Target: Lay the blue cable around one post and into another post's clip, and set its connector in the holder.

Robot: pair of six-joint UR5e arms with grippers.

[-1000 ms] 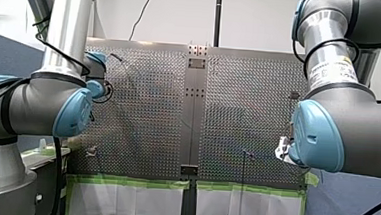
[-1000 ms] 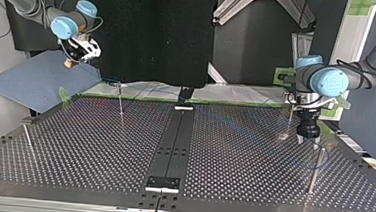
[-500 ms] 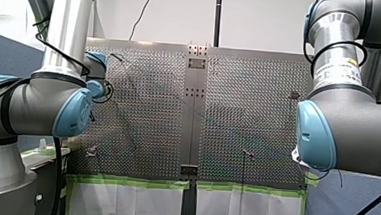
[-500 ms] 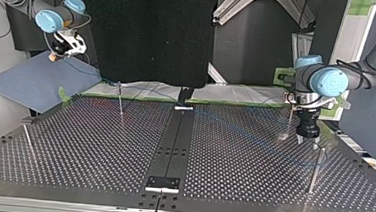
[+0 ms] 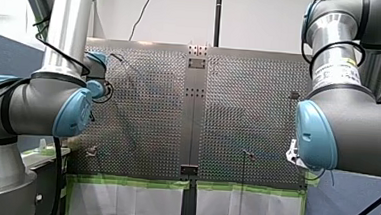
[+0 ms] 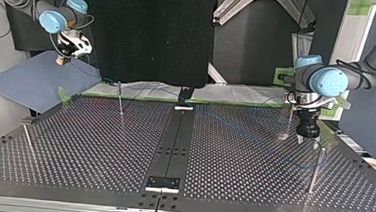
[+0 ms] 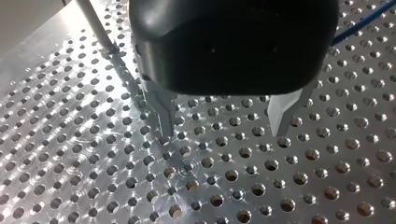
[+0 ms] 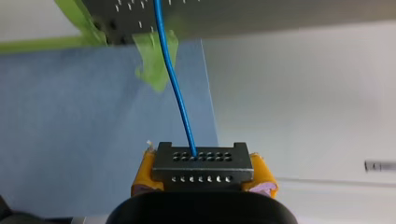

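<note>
**Blue cable**: a single thin strand that runs from the worktop's edge into the connector, a black block with rows of small holes.
- Location: the connector end is off the worktop, past its far-left corner in the top view and above a blue panel.
- In the top view the strand shows only faintly across the worktop's right half, toward a slim post. Whether it wraps that post cannot be told.

**Right pincer**: yellow pads clamped on the two sides of the connector.

**Left pincer**: metal fingers apart with nothing between them. The tips are just above the perforated plate, near the foot of a thin rod.

**Step, as judged:** routing stage. The connector is being carried, and neither clip nor holder has been reached. No view shows a holder that can be identified.

**Next move calls for:**
- Bring the connector back over the worktop.
- Keep the strand taut and low enough to catch a post, perhaps the far-left post.
- Seat the strand in a clip.
- The left pincer looks placed to guide or pin the strand.

**Surface:** worktop of silvery perforated metal, with a black centre strip and green tape at its corner.

**Room:** a dark screen stands behind the far edge in the top view. A pale wall shows in the front view.
</note>
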